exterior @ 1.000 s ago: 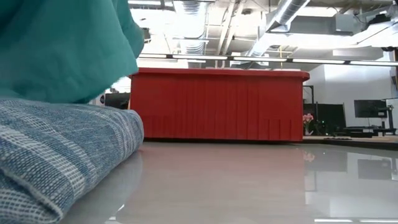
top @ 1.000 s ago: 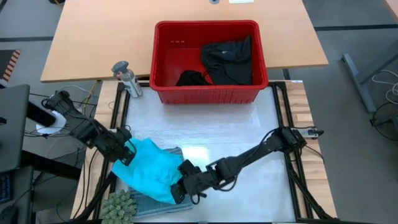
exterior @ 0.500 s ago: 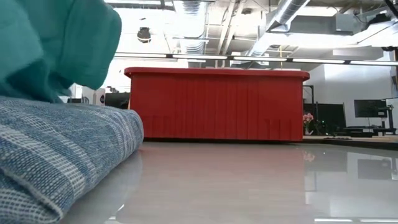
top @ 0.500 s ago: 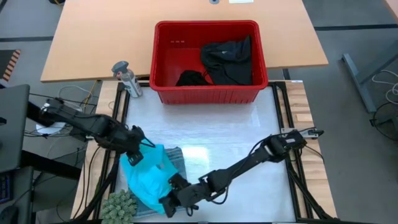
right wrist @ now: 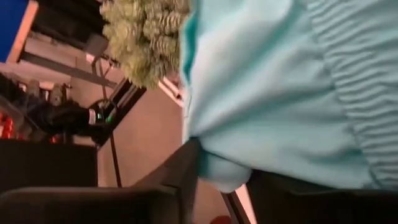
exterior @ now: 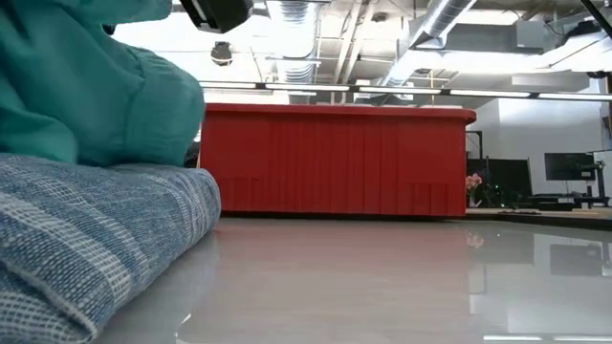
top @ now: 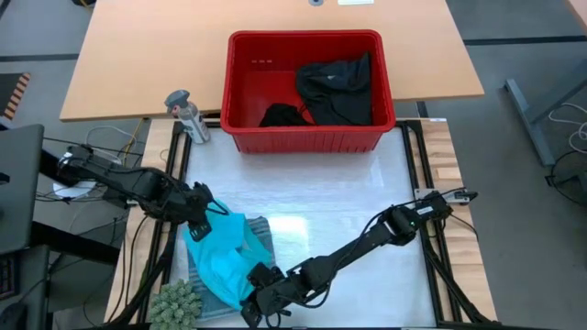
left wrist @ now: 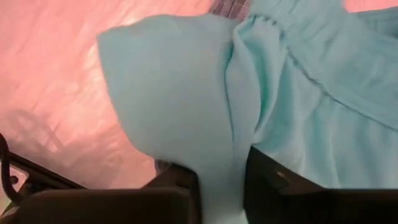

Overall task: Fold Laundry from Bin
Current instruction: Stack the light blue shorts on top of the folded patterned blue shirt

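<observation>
Turquoise garment (top: 223,258) bunched on striped cloth (top: 264,229), left gripper (top: 198,223) and right gripper (top: 260,295) each clamped on it

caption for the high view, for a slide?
Both pincers hold the turquoise garment over the striped one.

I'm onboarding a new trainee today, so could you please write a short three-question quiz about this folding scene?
1. True or false: the turquoise garment lies on the striped garment.
2. Which hands grip the turquoise garment? A) left only B) right only C) both
3. Fill in: the black garments lie inside the red ____.

Key:
1. True.
2. C: the left hand pinches its far edge, and the right hand its near edge.
3. bin.
</observation>
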Action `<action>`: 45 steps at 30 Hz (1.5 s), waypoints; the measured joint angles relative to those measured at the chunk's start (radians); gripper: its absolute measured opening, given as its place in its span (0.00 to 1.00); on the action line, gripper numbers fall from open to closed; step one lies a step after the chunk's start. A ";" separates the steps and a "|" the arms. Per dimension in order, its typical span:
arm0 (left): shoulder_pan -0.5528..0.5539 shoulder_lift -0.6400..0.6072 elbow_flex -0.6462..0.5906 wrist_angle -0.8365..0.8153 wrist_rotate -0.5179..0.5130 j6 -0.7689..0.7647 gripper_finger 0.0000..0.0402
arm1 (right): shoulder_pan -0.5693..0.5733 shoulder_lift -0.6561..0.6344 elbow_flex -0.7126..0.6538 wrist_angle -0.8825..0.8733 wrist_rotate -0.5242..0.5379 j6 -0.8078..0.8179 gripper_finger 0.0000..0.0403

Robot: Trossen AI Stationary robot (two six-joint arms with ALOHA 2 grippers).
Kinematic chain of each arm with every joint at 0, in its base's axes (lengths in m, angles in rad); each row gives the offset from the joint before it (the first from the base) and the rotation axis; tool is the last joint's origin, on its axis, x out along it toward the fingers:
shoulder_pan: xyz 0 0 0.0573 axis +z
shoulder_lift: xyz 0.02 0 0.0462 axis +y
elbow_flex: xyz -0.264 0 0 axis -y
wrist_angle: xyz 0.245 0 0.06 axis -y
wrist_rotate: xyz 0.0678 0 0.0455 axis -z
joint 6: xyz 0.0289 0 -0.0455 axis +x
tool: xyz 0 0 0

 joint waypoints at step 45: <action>-0.291 -0.097 0.000 1.094 -0.126 -0.121 0.61 | -0.065 -0.174 -0.003 -0.623 0.005 -0.795 0.65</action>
